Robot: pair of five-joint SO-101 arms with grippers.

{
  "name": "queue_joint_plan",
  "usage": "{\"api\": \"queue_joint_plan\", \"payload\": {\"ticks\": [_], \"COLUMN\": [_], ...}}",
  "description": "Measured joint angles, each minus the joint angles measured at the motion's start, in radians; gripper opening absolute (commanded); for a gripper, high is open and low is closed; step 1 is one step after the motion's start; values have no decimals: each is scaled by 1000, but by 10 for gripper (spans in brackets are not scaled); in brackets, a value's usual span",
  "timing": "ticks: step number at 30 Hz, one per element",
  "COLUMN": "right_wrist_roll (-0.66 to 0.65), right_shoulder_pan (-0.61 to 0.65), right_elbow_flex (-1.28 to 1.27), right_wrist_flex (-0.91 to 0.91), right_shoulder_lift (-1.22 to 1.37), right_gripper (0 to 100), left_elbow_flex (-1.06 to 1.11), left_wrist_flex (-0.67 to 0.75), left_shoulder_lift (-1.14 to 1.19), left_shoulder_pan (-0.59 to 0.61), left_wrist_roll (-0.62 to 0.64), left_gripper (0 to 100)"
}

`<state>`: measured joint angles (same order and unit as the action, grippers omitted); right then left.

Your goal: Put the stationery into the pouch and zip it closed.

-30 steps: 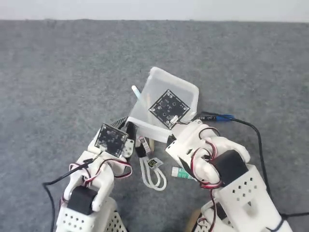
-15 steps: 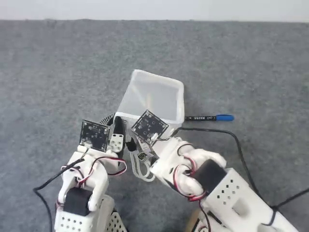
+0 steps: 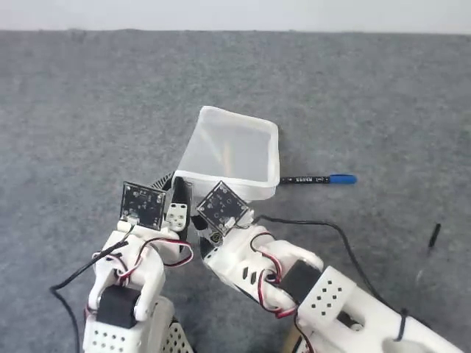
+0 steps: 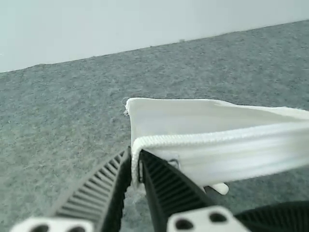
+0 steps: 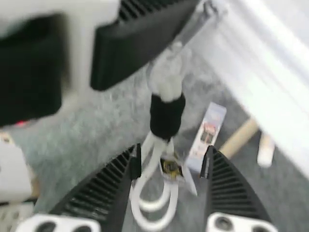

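holding the pouch [image 3: 229,151] by its near corner with the left gripper [image 4: 134,166], fingers closed tight on the zip edge, probably to keep that edge lifted and steady for loading. placed mid-bench [image 3: 88,95], with the zip edge turned toward 6 o'clock, facing both arms. hovering over a looped white cord [image 5: 153,195] with the right gripper [image 5: 171,157], fingers spread wide to either side of the loop and not gripping anything; reads as the approach to a pick. found just at 6 o'clock of the pouch, beside a small box [image 5: 206,130] and a wooden stick [image 5: 240,137]. also left outside: a blue pen [image 3: 318,179], just at 3 o'clock of the pouch. zipping clearly some way off.
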<state>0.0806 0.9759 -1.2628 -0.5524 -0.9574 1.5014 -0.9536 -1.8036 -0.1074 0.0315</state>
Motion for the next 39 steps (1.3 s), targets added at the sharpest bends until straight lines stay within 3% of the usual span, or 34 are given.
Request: {"api": "queue_joint_plan", "payload": {"ticks": [24,32,39], "right_wrist_roll": [0,0,-43], "right_shoulder_pan": [3,-23,-61], "right_elbow_flex": [-114,-114,-114], "right_wrist_flex": [365,384,399], "right_shoulder_lift": [0,0,0], "right_gripper": [193,4,6], "left_elbow_flex": [0,0,0], "left_wrist_flex": [0,0,0], "left_shoulder_lift": [0,0,0], "left_shoulder_pan": [3,3,3], "left_wrist_roll": [0,0,0], "left_gripper": [11,11,11]}}
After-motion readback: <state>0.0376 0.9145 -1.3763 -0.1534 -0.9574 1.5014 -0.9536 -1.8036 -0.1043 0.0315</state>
